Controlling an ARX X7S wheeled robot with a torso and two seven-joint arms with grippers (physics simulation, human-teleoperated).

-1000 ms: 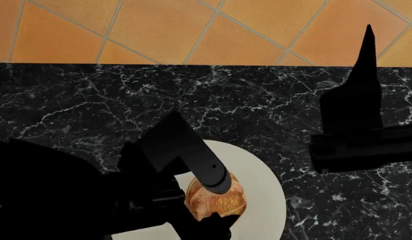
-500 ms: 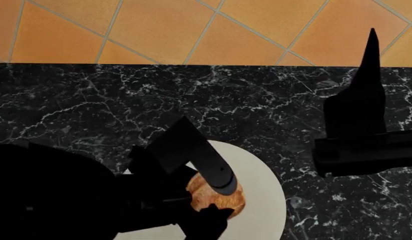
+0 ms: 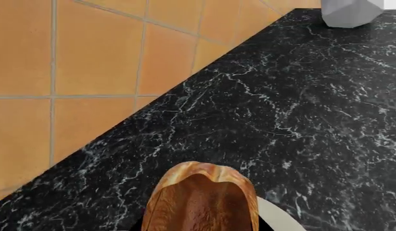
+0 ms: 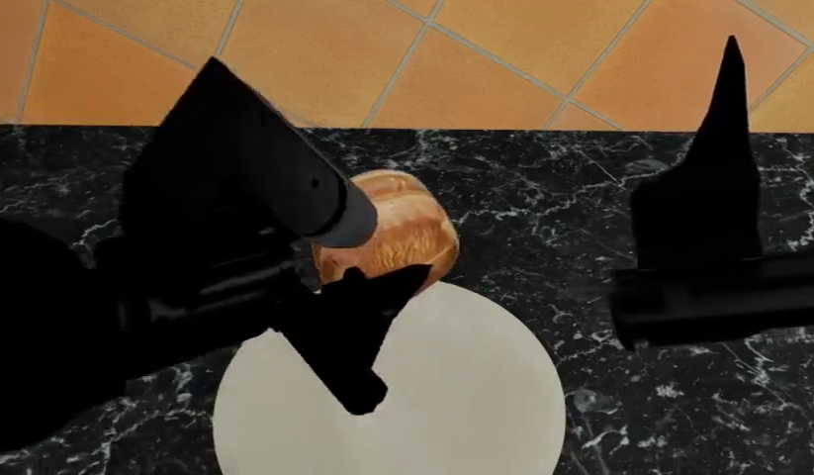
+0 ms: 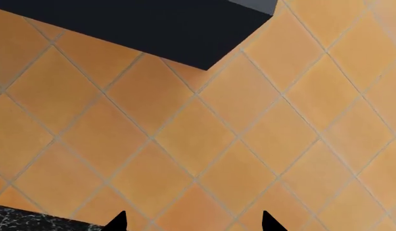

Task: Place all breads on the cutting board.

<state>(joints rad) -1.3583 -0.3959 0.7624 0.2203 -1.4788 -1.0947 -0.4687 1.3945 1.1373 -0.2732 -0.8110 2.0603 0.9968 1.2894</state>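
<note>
A: Left wrist view first. What's the worry?

B: The bread roll [image 3: 203,199] sits right at the camera with black marble worktop [image 3: 300,110] beyond it, so I judge it is held off the surface. The fingers themselves are barely visible here. If the hold is shallow, the roll could slip on the way and drop onto the worktop, or roll to the far edge against the tiled wall [image 3: 88,72].

A: Which way does it lie?

B: Its long axis runs away from the camera toward that far edge, pale crust ridge leading. A white faceted object [image 3: 351,12] stands toward a far corner of the worktop.

A: And the head view?

B: The left gripper [image 4: 340,252] is clamped on the roll [image 4: 400,237], one finger over the top, one beneath. The roll hangs just past the far rim of the white plate [image 4: 460,396], between it and the worktop's far edge. It looks nearly round here, slightly longer toward that edge. No cutting board shows in any view, so a blind carry could misplace it.

A: The other arm?

B: The right gripper [image 4: 723,168] hangs over the worktop's right side, empty; from here I cannot tell its spread.

A: Right wrist view?

B: Two fingertips [image 5: 117,222] stand well apart, fingers spread, nothing between, before wall tiles, with a dark block [image 5: 153,29] above.
</note>
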